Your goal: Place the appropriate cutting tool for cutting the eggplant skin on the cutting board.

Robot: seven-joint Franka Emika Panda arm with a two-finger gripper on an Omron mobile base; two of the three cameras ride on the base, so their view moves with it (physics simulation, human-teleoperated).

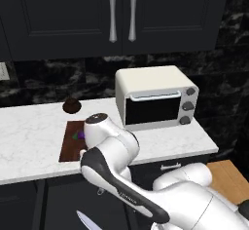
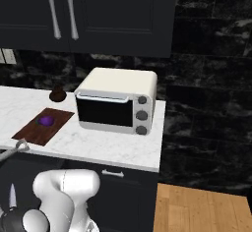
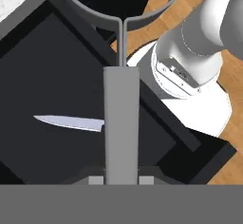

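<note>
Hand pinching the peeler, lifted above the drawer; knife left inside. Remaining: carry to cutting board beside the eggplant.

The arm is glossy white — thick rounded links with a dark charcoal band along one segment. Its round white base carries a small panel with screws.

Eggplant on cutting board, toaster oven to its right, knife in drawer
</note>
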